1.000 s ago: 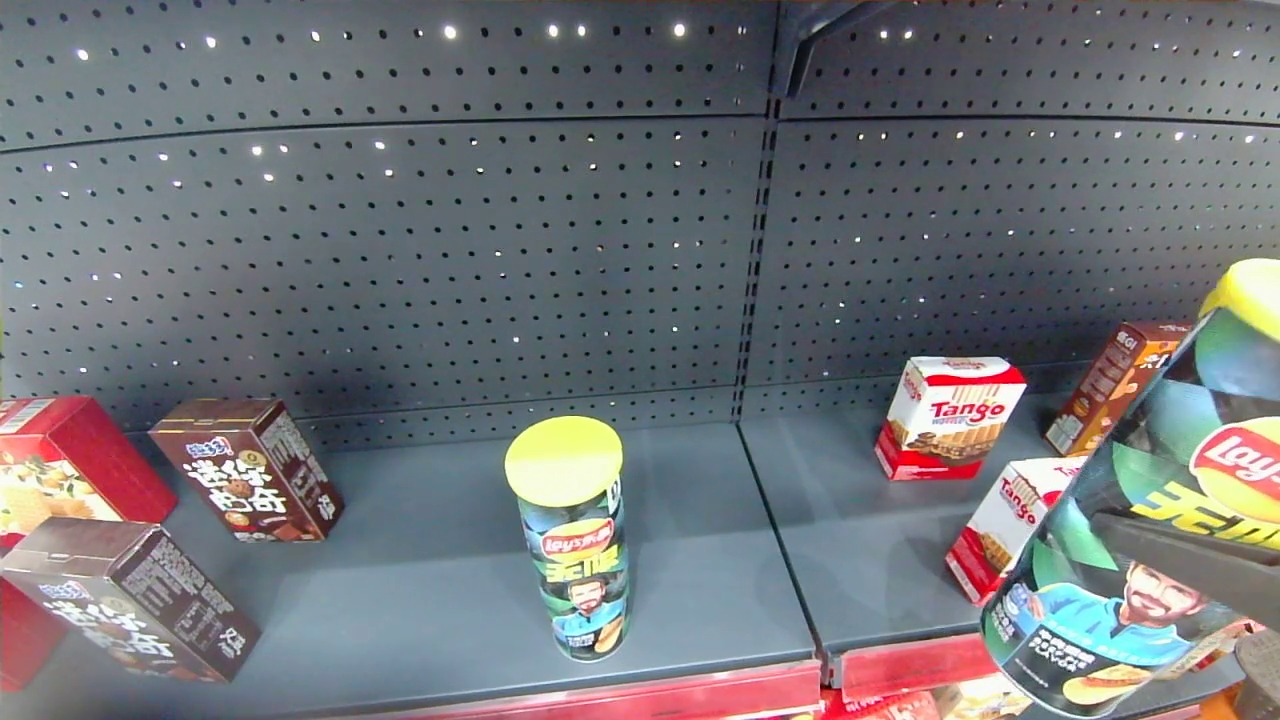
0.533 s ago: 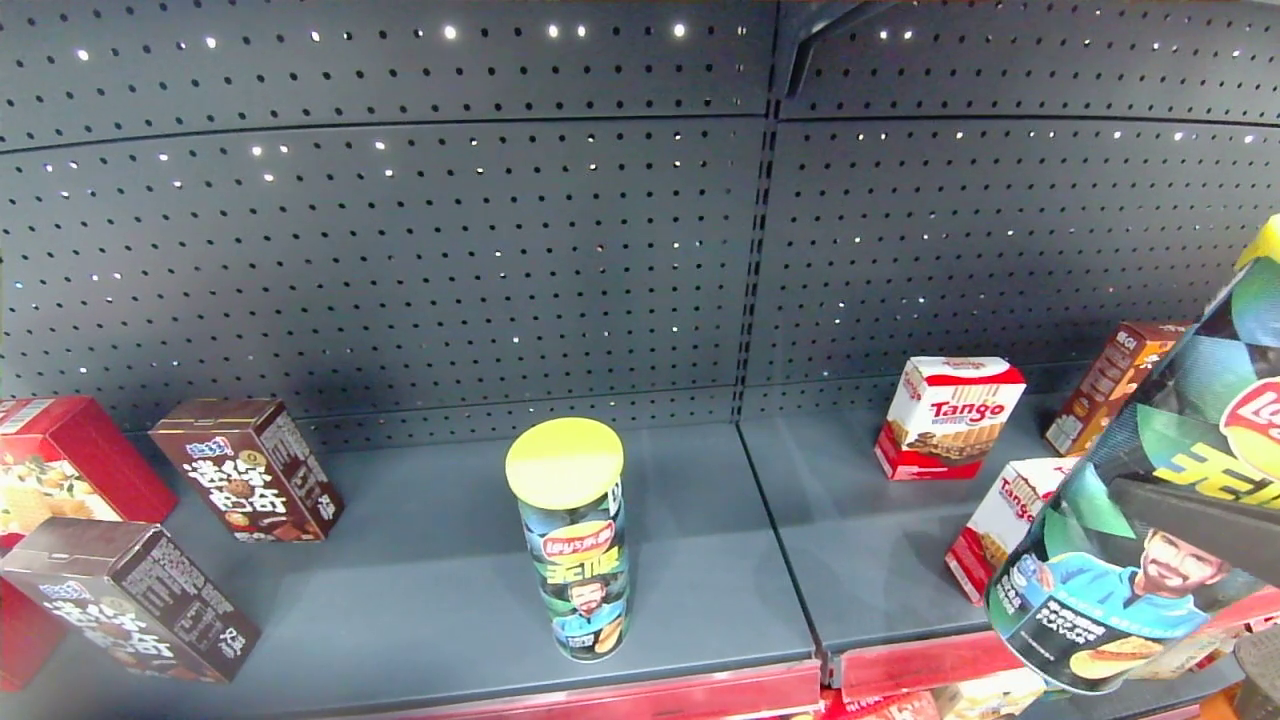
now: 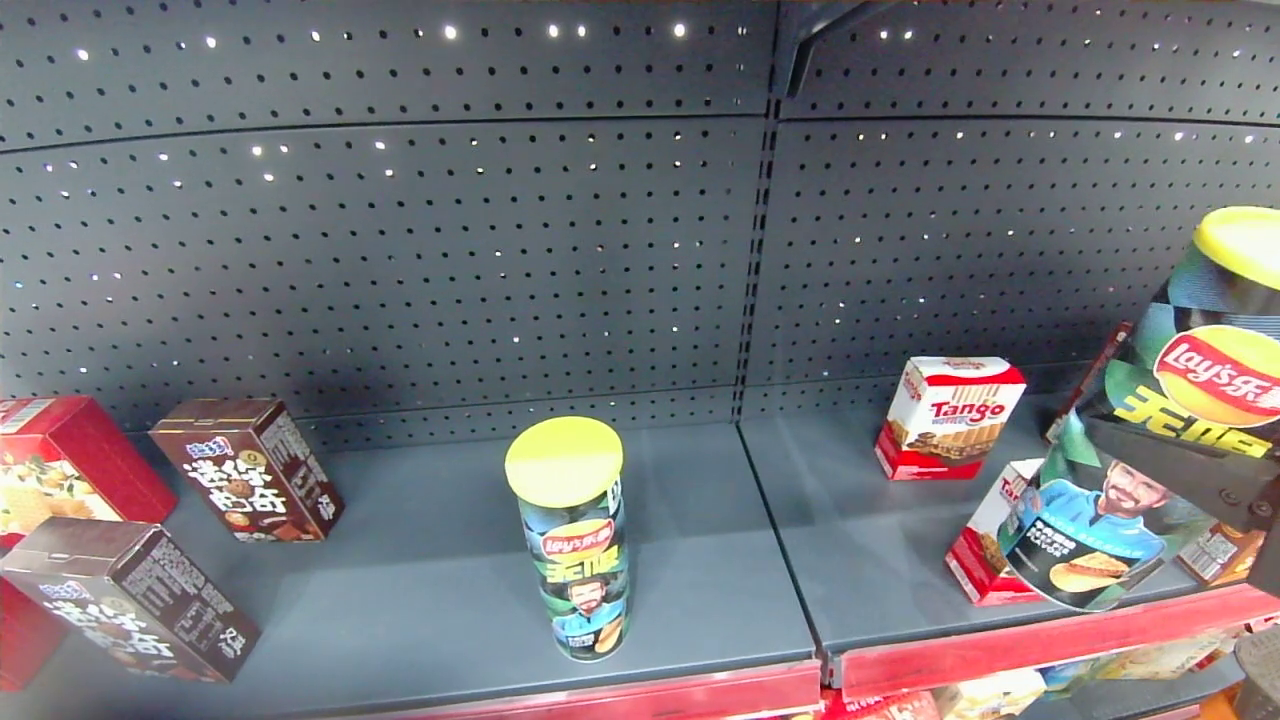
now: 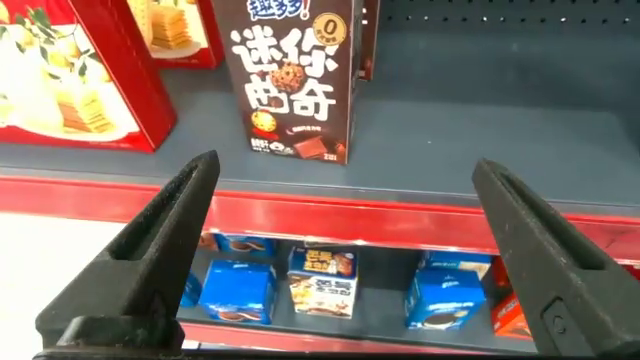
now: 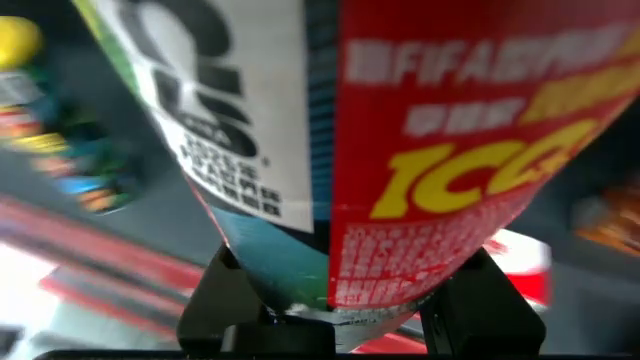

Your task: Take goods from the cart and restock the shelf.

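My right gripper [image 3: 1190, 470] is shut on a chip can [image 3: 1150, 420] with a yellow lid, held tilted above the right end of the grey shelf [image 3: 880, 560], in front of a white-and-red wafer box [image 3: 985, 540]. In the right wrist view the chip can [image 5: 380, 150] sits between the fingers [image 5: 225, 300]. A second chip can [image 3: 575, 540] stands upright mid-shelf. My left gripper [image 4: 340, 260] is open in front of the shelf's red edge [image 4: 330, 215], below a brown cookie box [image 4: 295, 75].
Another wafer box [image 3: 948, 417] stands at the back right, with an orange-brown box edge [image 3: 1095, 380] behind the held can. Brown cookie boxes [image 3: 245, 468] [image 3: 125, 598] and a red box [image 3: 60, 465] sit at the left. A lower shelf holds blue packs [image 4: 235, 290].
My right gripper has carried the held chip can forward over the shelf, turning it more upright. The left arm has shifted slightly, and the shelf goods have not moved.
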Motion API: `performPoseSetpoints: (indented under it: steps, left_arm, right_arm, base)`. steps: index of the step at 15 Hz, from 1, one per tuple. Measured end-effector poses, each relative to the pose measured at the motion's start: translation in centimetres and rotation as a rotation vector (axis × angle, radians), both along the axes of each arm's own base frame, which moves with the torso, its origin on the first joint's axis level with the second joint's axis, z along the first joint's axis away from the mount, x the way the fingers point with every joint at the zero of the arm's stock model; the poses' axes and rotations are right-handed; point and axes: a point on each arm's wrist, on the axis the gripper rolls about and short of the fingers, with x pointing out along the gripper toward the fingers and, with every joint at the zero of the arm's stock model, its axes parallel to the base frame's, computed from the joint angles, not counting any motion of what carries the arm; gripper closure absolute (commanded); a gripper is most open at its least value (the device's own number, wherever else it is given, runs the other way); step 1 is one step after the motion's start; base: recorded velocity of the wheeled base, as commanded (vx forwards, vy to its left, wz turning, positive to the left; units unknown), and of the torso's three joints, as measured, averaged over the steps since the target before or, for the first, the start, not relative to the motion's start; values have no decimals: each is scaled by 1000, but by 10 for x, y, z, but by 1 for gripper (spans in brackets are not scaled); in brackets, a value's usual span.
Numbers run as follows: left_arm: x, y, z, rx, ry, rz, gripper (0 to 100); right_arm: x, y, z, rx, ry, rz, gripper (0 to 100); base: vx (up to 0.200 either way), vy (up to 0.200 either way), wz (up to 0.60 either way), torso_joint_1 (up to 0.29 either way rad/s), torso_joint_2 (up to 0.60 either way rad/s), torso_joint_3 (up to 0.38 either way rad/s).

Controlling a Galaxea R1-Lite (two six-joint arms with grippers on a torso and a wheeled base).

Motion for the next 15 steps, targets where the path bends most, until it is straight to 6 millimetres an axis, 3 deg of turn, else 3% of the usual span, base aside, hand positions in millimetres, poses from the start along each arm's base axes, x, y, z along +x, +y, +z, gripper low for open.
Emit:
performPoseSetpoints:
  steps: [3,7,15]
  left_arm:
    - [0,0,0,-1,1,0,0]
    - [0,0,0,-3,1,-2,0]
    - [0,0,0,-5,2,-2,0]
  right_arm:
    - [3,2,-1,-2,11,2,100]
    - [7,6,-1,6,6,24,100]
    - [9,9,-2,15,8,72,100]
  base:
    - [0,0,0,0,0,0]
    - [0,0,600,2,2,2]
    - [0,0,0,0,0,0]
